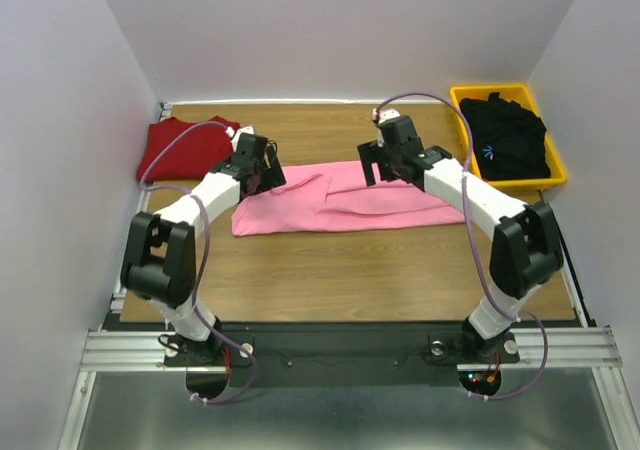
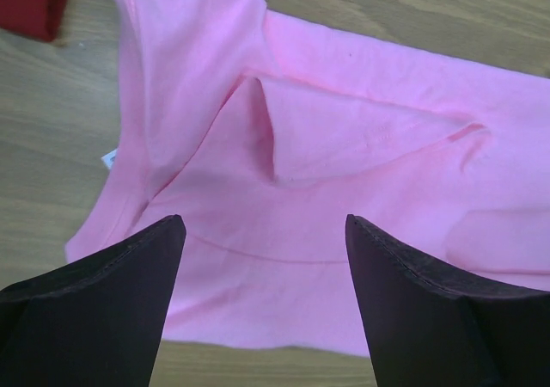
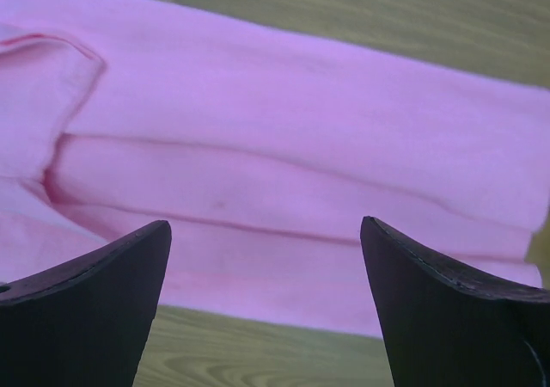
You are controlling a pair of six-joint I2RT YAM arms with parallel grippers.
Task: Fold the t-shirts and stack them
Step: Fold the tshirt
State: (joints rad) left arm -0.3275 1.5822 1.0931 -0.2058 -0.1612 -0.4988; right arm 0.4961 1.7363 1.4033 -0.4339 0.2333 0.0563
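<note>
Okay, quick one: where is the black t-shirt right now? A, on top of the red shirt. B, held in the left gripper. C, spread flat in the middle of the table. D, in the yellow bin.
D: the top view shows the black t-shirt lying bunched inside the yellow bin at the table's far right corner.

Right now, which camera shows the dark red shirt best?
The top external view: the dark red shirt shows almost whole there, lying at the far left with only a cable crossing it. The left wrist view catches just a red corner at its top-left edge. The right wrist view shows none of it.
</note>
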